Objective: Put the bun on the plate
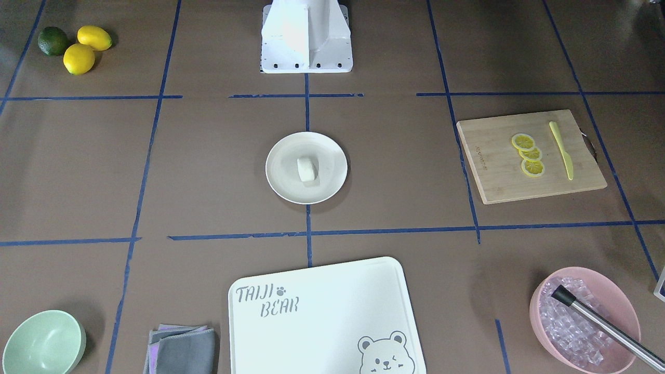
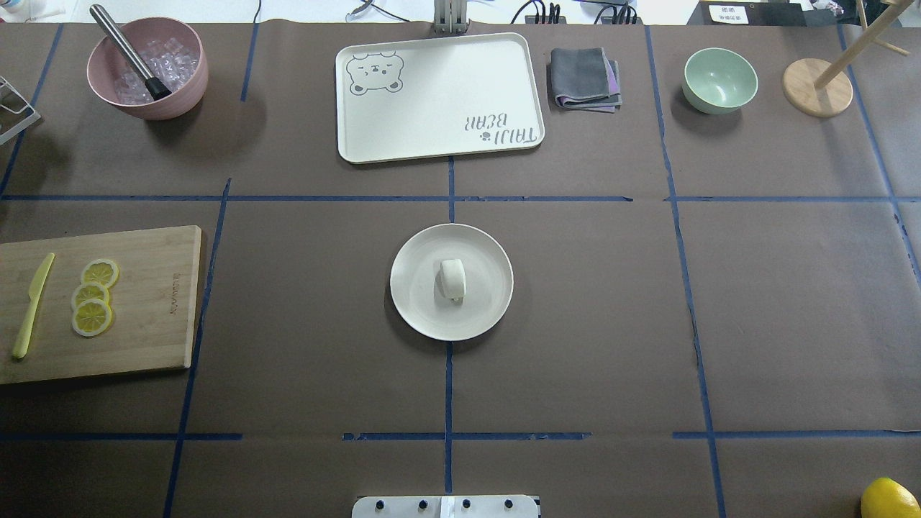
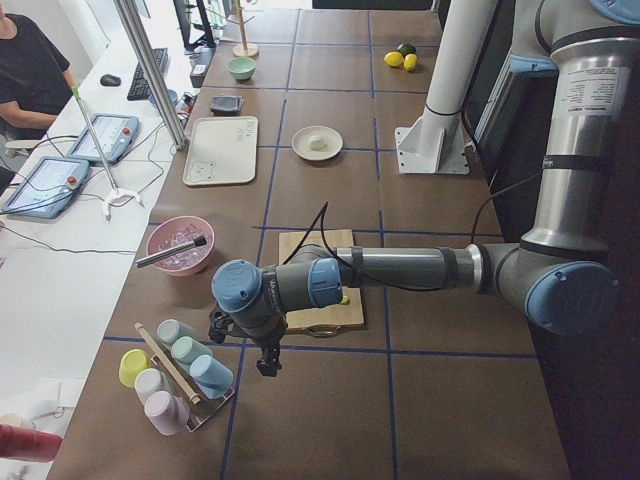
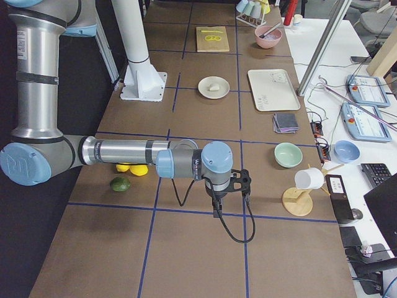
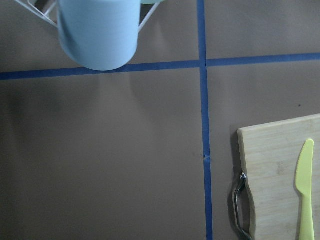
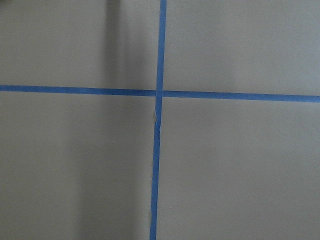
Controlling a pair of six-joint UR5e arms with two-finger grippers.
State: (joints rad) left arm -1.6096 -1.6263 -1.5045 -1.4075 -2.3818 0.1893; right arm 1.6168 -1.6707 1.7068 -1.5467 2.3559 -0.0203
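Brown counter (image 2: 288, 324) bears the plate (image 2: 417, 306), bun (image 2: 452, 279) resting on it. Cannot tell if left tool (image 3: 268, 360) or right tool (image 4: 239, 181) is open; a nudge could roll the bun off

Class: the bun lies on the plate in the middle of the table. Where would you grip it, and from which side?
Grip the bun across its narrower width, at mid-length, coming straight down from above. It lies near the middle of the plate and is longer front to back than sideways in the overhead view, so the short span probably suits best. The plate's raised rim would hinder a low sideways approach.
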